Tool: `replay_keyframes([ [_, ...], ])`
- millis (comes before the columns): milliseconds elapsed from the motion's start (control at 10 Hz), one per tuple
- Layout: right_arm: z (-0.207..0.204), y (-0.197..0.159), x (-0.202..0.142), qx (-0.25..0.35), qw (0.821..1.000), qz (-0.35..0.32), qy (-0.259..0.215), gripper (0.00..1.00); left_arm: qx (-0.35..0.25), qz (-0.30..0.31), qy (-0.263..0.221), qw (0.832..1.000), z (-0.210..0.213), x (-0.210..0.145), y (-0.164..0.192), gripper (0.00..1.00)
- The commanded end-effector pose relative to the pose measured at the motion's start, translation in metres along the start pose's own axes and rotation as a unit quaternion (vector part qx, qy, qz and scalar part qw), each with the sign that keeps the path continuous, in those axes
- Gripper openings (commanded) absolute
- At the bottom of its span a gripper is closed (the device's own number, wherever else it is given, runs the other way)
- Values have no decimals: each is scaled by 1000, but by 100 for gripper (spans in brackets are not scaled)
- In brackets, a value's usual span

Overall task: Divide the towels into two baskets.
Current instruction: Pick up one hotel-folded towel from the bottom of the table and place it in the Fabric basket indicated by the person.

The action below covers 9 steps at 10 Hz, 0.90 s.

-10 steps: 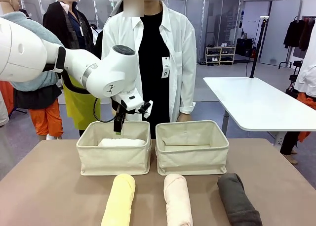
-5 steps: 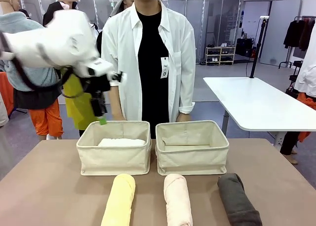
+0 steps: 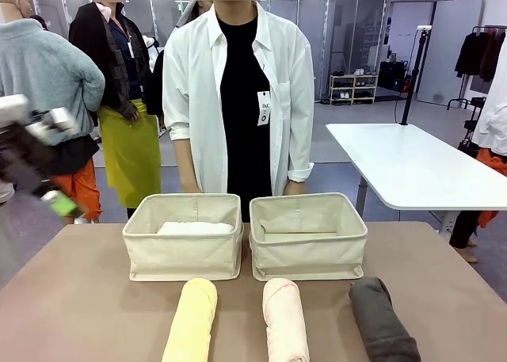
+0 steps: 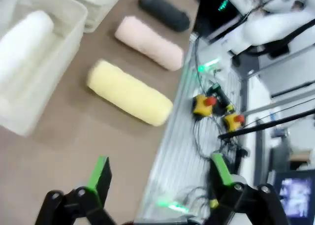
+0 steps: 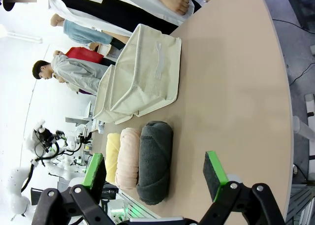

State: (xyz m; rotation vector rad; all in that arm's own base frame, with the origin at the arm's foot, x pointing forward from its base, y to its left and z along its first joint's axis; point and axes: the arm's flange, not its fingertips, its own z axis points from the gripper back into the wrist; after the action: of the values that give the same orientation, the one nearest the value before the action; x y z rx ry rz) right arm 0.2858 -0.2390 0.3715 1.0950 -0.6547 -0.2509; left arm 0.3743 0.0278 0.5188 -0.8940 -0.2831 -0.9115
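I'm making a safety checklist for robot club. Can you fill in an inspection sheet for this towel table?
Surface: brown table, smooth.
Job's things: white towel in left basket; no towel seen in right basket; yellow towel, pink towel, grey towel lie in front.
Clutter: nothing seen.
Grippers: left gripper and right gripper, fingers open, holding nothing.
Cables: cables and yellow button boxes beside the table's edge.
Surroundings: person in white shirt behind baskets; white table farther off.
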Motion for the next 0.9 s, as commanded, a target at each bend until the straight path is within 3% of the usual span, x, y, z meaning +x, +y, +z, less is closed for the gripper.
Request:
replay_keyframes([
  [0,0,2,-1,7,1000,5,-6,100,-34,88,-127,987,12,-69,3,100],
  [200,0,2,-1,7,1000,5,-6,100,-58,159,-207,964,27,-151,8,100],
  [300,0,2,-1,7,1000,5,-6,100,-88,203,-208,953,25,-184,14,100],
  [500,0,2,-1,7,1000,5,-6,100,-81,263,-267,923,33,-241,26,100],
  [700,0,2,-1,7,1000,5,-6,100,-49,271,-278,920,47,-248,48,100],
  [800,0,2,-1,7,1000,5,-6,100,-72,268,-264,924,30,-254,26,100],
])
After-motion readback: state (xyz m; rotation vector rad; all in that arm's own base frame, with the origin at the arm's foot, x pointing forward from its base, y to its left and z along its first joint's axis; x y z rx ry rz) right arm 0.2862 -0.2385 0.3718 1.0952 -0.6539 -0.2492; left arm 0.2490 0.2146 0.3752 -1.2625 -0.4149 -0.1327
